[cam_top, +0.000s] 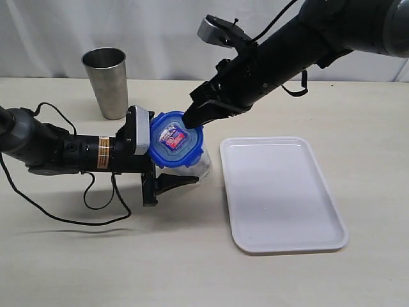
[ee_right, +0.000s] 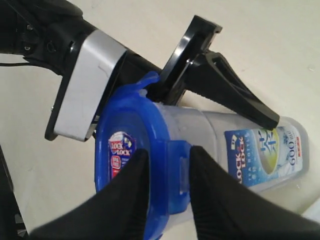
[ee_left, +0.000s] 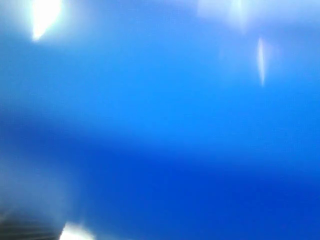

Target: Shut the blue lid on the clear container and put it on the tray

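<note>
The blue lid (cam_top: 176, 141) sits on the mouth of the clear container (cam_top: 202, 165), which lies tilted just above the table, left of the tray (cam_top: 281, 192). My left gripper (cam_top: 182, 173) is shut on the container's body; one black finger (ee_right: 232, 92) runs along its side. My right gripper (cam_top: 192, 121) comes down from the upper right and is shut on the lid. Its two fingertips pinch the lid's rim and one snap flap (ee_right: 177, 170) between them, right gripper (ee_right: 168, 151). Blurred blue from the lid (ee_left: 160, 120) fills the left wrist view.
A steel tumbler (cam_top: 105, 83) stands at the back left. The left arm's black cable (cam_top: 96, 214) loops over the table in front of it. The white tray holds nothing.
</note>
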